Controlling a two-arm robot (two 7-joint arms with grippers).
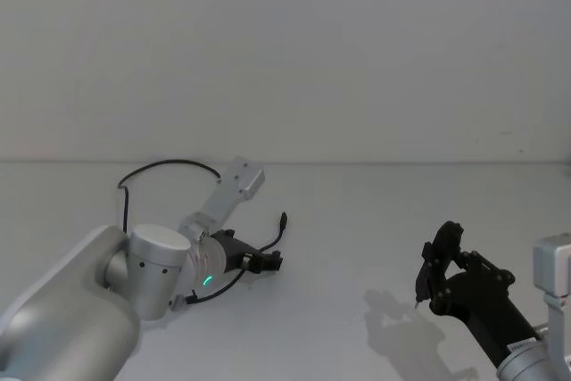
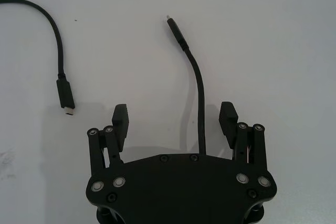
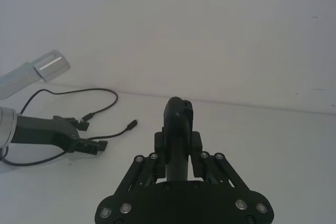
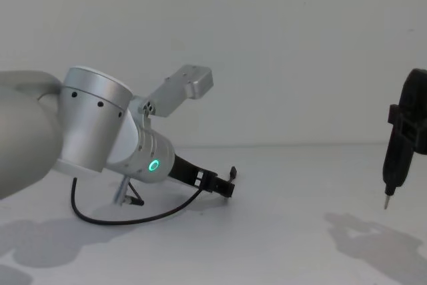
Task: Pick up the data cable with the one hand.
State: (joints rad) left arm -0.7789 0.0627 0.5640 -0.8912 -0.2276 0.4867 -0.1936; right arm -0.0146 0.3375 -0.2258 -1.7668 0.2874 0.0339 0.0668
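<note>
Left arm (image 1: 62, 310): big and silver, lower left in the head view, reaching forward and right across the table (image 1: 357, 220). Its green ring (image 4: 154, 165) glows near the wrist.
Left gripper (image 1: 268, 260) (image 2: 174, 115): down low by the tabletop and pointing right. Its fingers (image 2: 119, 116) are spread wide, with nothing clamped between them.
Cable (image 1: 284, 219) (image 2: 199, 85): lying on the white table, and one stretch runs straight through the gap between those spread fingers! It sits nearer one finger than the other. I can't tell whether it touches that finger.
Silvery-tipped plug (image 2: 169, 22): out ahead of the left gripper and past the fingertips, resting on the table.
Other plug (image 2: 66, 106): just beside the left gripper, outside the fingers. Its cord curves away from there across the table.
Rest of the cable: behind the gripper it trails back along the arm, and in the chest view it sweeps a low loop on the table under the arm.
Silver block (image 1: 243, 178): on a bracket above the left wrist, tilted up toward the wall.
Right gripper (image 1: 437, 265) (image 3: 178, 142): over on the right and raised off the table, well apart from the cable. Its fingers are drawn in tight on a black tool (image 4: 400, 145).
Black tool: slim, hanging roughly upright, with a thin metal tip pointing down. It is clear of the tabletop, and its shadow falls on the table below.
</note>
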